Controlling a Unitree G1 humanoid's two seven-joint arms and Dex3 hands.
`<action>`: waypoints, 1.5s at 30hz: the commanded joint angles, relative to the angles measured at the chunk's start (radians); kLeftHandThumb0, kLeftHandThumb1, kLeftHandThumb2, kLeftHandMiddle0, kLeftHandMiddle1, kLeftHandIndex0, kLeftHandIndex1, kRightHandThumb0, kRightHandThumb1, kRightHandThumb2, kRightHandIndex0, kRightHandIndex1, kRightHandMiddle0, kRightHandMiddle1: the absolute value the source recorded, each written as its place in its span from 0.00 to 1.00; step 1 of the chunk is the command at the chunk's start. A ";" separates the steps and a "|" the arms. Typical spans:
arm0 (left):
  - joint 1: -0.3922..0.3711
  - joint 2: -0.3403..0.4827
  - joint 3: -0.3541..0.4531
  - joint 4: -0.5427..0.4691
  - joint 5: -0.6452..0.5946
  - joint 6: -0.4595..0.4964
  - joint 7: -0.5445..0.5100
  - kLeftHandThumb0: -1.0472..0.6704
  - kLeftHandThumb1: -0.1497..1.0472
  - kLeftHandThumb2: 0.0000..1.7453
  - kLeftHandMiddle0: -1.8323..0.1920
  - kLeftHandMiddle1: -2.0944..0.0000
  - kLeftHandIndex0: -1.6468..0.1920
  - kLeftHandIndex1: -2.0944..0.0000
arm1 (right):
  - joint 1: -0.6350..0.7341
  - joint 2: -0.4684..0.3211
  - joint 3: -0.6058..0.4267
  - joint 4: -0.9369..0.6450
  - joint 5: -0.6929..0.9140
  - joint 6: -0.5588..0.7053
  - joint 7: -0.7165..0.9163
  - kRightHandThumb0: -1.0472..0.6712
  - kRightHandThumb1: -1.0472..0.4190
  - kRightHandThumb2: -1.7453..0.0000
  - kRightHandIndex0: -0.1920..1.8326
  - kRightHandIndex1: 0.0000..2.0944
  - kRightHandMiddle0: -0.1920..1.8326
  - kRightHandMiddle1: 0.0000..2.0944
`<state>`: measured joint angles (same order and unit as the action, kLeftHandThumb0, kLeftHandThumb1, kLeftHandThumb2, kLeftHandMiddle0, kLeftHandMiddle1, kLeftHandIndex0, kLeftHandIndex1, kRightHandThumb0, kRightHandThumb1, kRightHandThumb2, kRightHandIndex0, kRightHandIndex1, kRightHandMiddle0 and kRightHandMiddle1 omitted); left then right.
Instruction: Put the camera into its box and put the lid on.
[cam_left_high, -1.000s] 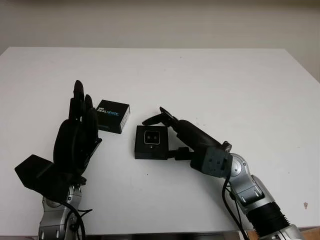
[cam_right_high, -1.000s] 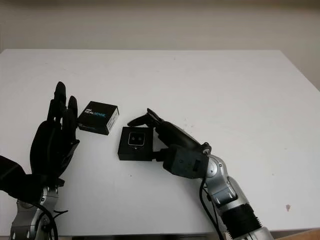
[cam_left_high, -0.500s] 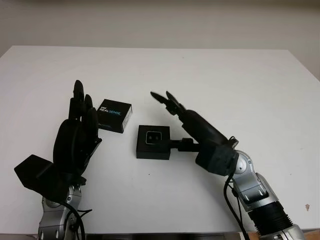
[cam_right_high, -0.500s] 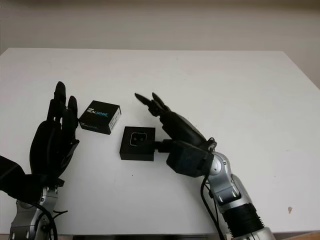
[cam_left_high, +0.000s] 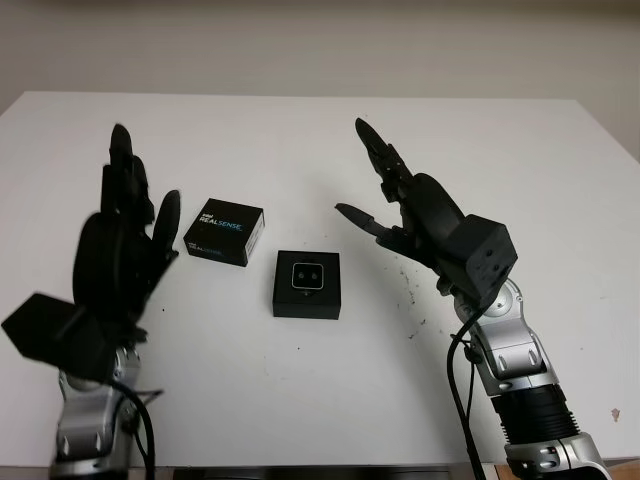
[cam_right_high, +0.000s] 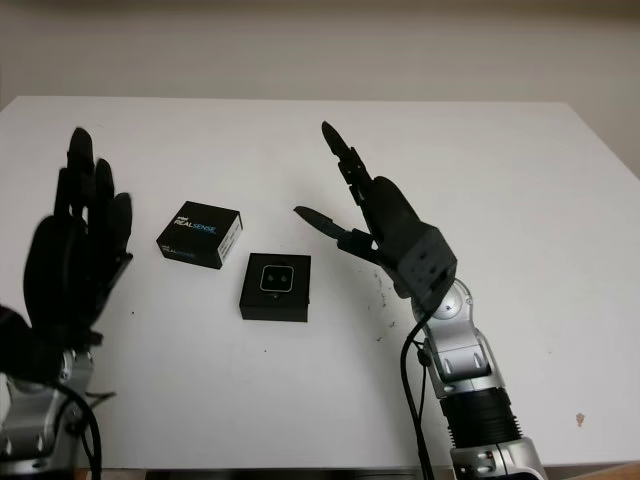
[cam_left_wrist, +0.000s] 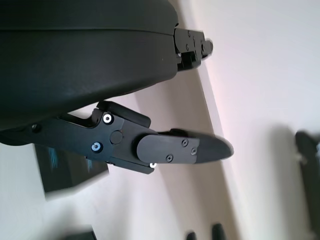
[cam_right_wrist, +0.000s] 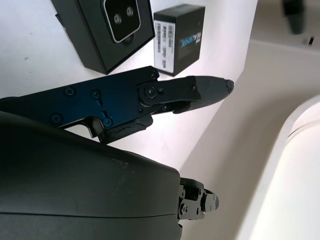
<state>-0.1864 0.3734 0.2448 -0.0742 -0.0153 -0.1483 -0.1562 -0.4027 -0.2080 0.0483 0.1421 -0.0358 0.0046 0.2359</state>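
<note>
Left eye view: right hand (cam_left_high: 420, 215) and left hand (cam_left_high: 120, 240) are raised, open, holding nothing, flanking the work. Small black camera (cam_left_high: 306, 275) sits seated in its open black box (cam_left_high: 306, 300) mid-worktop (cam_left_high: 500, 150); printed black lid (cam_left_high: 224, 231) lies just beside, awaiting fitting.

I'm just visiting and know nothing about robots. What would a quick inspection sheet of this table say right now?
Surface: white table, small dark specks near the right arm.
Job's things: open black box with the silver-faced camera inside; black printed lid beside it, not on.
Clutter: nothing seen.
Hands: left hand raised, open, left of the lid; right hand raised, open, right of the box.
Cables: black cable along the right forearm.
Surroundings: pale wall behind the table.
</note>
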 joint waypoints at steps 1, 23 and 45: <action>-0.085 0.102 -0.010 0.048 0.032 0.009 -0.059 0.33 0.97 0.04 0.73 0.95 0.79 0.93 | -0.026 0.012 -0.019 0.005 0.019 0.009 -0.009 0.22 0.00 0.79 0.08 0.04 0.08 0.05; -0.702 0.411 -0.511 0.564 0.539 -0.267 -0.503 0.26 0.82 0.02 0.91 0.98 0.91 0.99 | -0.031 0.060 -0.079 0.061 0.135 0.092 -0.010 0.25 0.00 0.74 0.07 0.03 0.08 0.04; -0.847 0.328 -0.663 0.946 0.722 -0.366 -0.345 0.29 0.79 0.03 0.90 0.97 0.90 0.97 | -0.004 0.075 -0.077 0.088 0.131 0.042 -0.001 0.25 0.00 0.70 0.07 0.03 0.08 0.03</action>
<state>-1.0116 0.7022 -0.4136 0.8561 0.7077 -0.5148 -0.5128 -0.4074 -0.1284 -0.0205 0.2229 0.0942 0.0640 0.2342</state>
